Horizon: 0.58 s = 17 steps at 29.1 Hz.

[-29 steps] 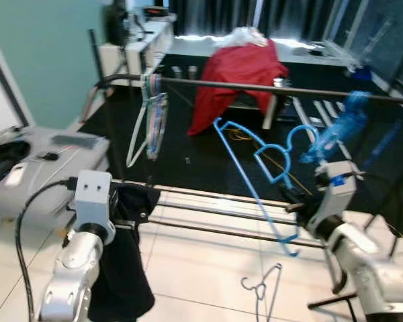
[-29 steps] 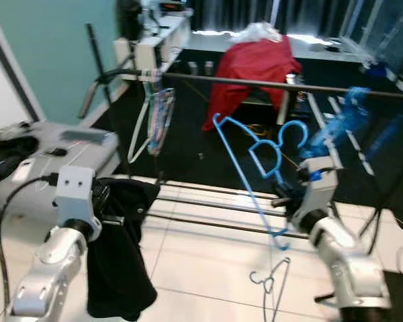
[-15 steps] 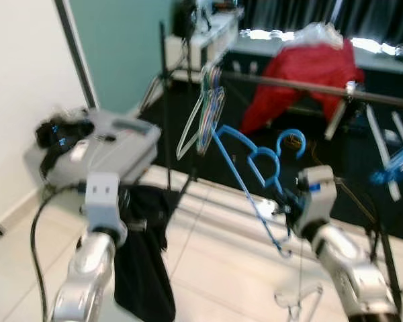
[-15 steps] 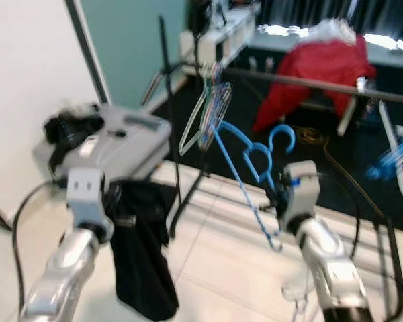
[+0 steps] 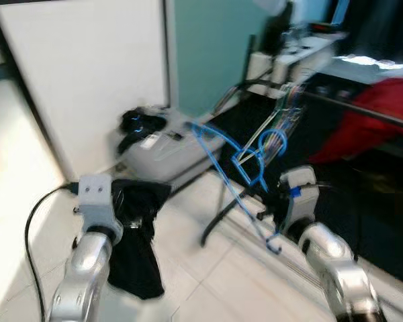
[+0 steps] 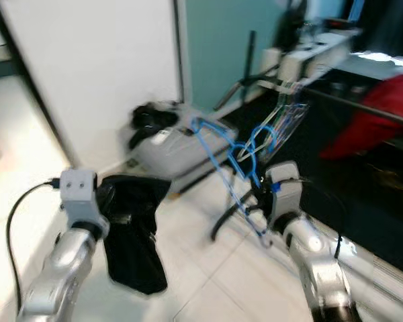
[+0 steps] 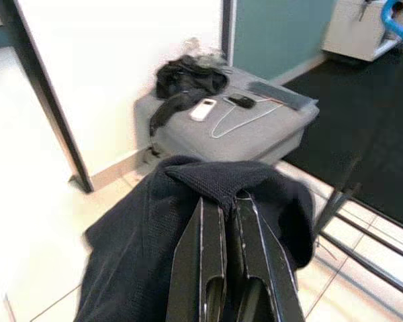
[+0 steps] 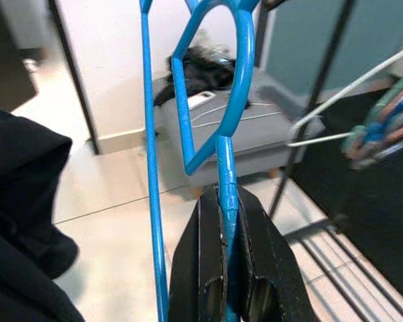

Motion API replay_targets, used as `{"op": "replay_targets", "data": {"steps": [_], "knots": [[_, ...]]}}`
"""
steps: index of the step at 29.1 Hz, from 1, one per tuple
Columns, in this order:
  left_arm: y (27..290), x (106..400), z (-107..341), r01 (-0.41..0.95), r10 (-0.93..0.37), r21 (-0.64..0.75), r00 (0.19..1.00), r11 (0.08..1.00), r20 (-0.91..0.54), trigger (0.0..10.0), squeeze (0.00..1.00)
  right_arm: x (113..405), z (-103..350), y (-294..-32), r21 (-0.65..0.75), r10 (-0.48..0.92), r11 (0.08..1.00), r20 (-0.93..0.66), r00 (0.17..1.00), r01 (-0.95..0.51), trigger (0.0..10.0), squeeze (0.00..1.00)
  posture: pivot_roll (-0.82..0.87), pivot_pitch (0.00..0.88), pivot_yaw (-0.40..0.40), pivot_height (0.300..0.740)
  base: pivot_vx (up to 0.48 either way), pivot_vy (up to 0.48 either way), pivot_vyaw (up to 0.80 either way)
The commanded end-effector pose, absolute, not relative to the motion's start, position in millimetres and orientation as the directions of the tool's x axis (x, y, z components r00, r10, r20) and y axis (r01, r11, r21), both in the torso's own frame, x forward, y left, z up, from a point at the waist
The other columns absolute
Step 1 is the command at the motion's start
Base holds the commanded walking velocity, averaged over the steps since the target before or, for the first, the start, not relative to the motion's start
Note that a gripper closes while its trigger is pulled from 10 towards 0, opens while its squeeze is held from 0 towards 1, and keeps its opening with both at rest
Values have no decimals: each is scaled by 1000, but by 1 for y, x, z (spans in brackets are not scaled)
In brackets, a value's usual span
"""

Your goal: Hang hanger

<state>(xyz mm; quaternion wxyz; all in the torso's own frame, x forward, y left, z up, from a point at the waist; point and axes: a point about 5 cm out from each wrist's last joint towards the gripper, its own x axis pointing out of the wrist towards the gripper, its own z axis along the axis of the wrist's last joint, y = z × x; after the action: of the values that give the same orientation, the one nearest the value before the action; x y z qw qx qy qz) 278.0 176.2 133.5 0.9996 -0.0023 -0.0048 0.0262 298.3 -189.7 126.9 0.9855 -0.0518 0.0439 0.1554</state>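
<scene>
The right claw [image 8: 227, 268] is clamped narrow on the blue hanger [image 5: 238, 164], its 2 black fingers [image 8: 200, 268] pinching a sloping shoulder arm so that the hanger's triangle and hook stand up and away from the arm; held this way the hook end stays free, which I judge is what the task calls for, since the hook must reach a rail. In the head views the hanger rises in front of the right forearm, its hook [image 5: 277, 142] near a bunch of hangers [image 6: 290, 115] already hanging at the end of the dark clothes rail [image 5: 363, 111], though blur makes it hard to say whether hook and rail are touching or apart. The left claw [image 7: 230, 265] is closed tight on a black garment [image 5: 136, 235], which drapes over its fingers and hangs down beside the left arm above the tiled floor [image 5: 201, 288], probably kept low and out of the way while the right arm works. Against the white wall [image 5: 94, 74] a grey footstool [image 7: 255, 127] sits on the floor, with dark cloth, a small white device and a thin cable lying on top. A red garment [image 5: 369, 121] lies further back beyond the rail.
</scene>
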Motion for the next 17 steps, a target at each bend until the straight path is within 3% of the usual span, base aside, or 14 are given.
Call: {"op": "replay_targets", "data": {"steps": [1,13,17], "knots": [[178,282,138,-62,63,-12,997,998,34,10000,0,299,128,-189,-105,311,941,-94,946,-320,10000,0,-47,0,-33,740,0,0,775],[188,294,137,-76,76,-94,997,993,0,10000,0,301,128,-181,-136,360,919,-90,929,-369,10000,0,-46,0,-30,740,0,0,775],[183,300,134,-2,0,-110,1000,994,-18,10000,0,302,125,-181,-116,358,923,-88,929,-367,10000,0,-38,0,-29,740,0,0,775]]}}
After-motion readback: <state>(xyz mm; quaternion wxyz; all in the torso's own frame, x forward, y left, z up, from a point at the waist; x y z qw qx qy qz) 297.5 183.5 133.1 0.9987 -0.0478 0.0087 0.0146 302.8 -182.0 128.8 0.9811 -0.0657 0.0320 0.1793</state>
